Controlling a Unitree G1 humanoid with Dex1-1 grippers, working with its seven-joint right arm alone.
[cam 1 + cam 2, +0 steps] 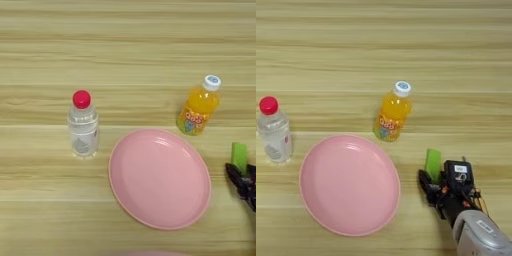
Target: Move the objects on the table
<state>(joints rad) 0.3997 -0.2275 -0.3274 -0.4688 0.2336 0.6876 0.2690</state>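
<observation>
On the right side of the light tan wooden table, the small flat bright-green rectangular block stands just beside the end effector of the right arm, to the right of the large round glossy pink plate and a little apart from its rim. One black finger lies at the lower left of the block, and the black body of the end effector is at its right. The block's lower end sits between them, but I cannot tell if the fingers already press it or are only around it.

Behind the plate, a small bottle of orange juice with a white cap stands upright. A clear plastic water bottle with a red cap stands upright at the plate's left.

I judge that the step in hand is the grasp of the green block. The plate is empty, so it looks like the likely goal. The next move would need a firm hold, then a lift and a short carry to the left over the rim, without pushing the plate.
</observation>
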